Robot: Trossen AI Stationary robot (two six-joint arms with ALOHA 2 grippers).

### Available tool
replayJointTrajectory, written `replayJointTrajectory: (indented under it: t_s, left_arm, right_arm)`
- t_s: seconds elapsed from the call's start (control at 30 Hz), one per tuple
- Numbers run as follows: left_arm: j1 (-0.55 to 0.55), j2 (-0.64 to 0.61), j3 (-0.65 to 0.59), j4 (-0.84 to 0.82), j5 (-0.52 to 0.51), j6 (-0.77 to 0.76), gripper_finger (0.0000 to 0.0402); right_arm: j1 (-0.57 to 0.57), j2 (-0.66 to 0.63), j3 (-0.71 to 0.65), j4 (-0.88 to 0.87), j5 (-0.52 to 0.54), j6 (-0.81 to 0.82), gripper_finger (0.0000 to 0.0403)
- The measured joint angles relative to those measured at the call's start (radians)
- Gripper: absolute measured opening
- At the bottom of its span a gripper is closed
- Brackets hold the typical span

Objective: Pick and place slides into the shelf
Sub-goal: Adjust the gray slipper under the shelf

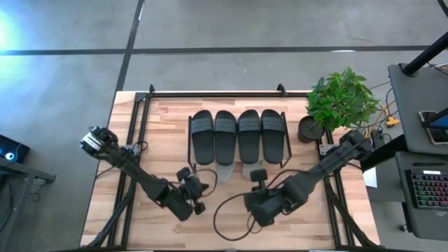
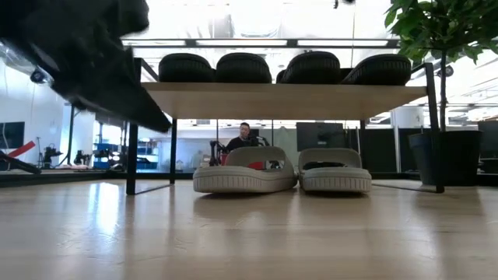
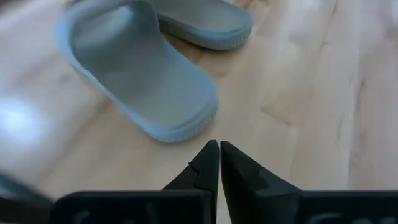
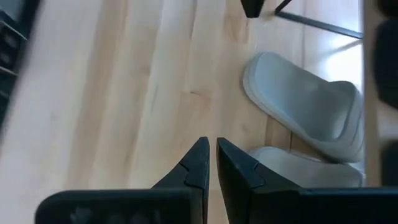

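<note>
Just beyond the closed, empty left end effector (image 3: 218, 149), two light grey slides (image 3: 140, 71).

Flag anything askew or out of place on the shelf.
Four dark slides sit in a neat row on the shelf top. Below, the two light grey slides poke out past its front edge, one angled against the other.

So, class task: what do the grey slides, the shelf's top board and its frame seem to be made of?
Grey slides: likely moulded rubber or foam, matte, one smooth piece with a ribbed sole edge.
Top board: looks like light wood, with a pale, even front edge; whether solid or laminate is unclear.
Frame: probably metal, painted black, judging by its thin straight legs.
</note>
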State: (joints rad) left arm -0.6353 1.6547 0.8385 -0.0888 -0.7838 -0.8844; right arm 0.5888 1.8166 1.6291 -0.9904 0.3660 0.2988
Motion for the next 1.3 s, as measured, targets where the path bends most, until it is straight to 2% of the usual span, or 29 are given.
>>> replayJointTrajectory:
  t_s: [0.1,0.2,0.33,0.43,0.57,0.63,0.77,1.13,1.3]
  left_arm:
    - [-0.027,0.021,0.107,-0.242,-0.044,-0.038,0.0000]
    - [-0.047,0.087,0.208,-0.393,-0.081,-0.085,0.0000]
    - [-0.055,0.235,0.350,-0.488,-0.088,-0.045,0.0000]
    - [-0.053,0.376,0.478,-0.637,-0.082,-0.030,0.0000]
    - [-0.034,0.524,0.632,-0.917,-0.086,-0.171,0.0000]
    - [-0.021,0.563,0.673,-0.995,-0.090,-0.270,0.0000]
    - [0.008,0.581,0.689,-0.981,-0.092,-0.359,0.0000]
    - [0.128,0.570,0.696,-0.937,-0.034,-0.372,0.0000]
    - [0.157,0.570,0.694,-0.939,-0.007,-0.435,0.0000]
  right_arm:
    - [0.005,-0.047,-0.002,-0.001,0.000,0.063,0.0022]
    - [0.005,-0.094,-0.001,0.001,0.001,0.129,0.0022]
    - [0.019,-0.146,0.000,-0.003,0.002,0.166,0.0022]
    - [0.038,-0.174,0.000,-0.009,0.001,0.166,0.0022]
    - [0.061,-0.195,0.000,-0.026,0.002,0.166,0.0022]
    - [0.073,-0.196,0.000,-0.053,0.002,0.169,0.0022]
    - [0.092,-0.196,0.000,-0.100,0.001,0.174,0.0022]
    - [0.104,-0.196,-0.004,-0.106,0.001,0.184,0.0022]
    - [0.118,-0.196,-0.004,-0.105,0.001,0.189,0.0022]
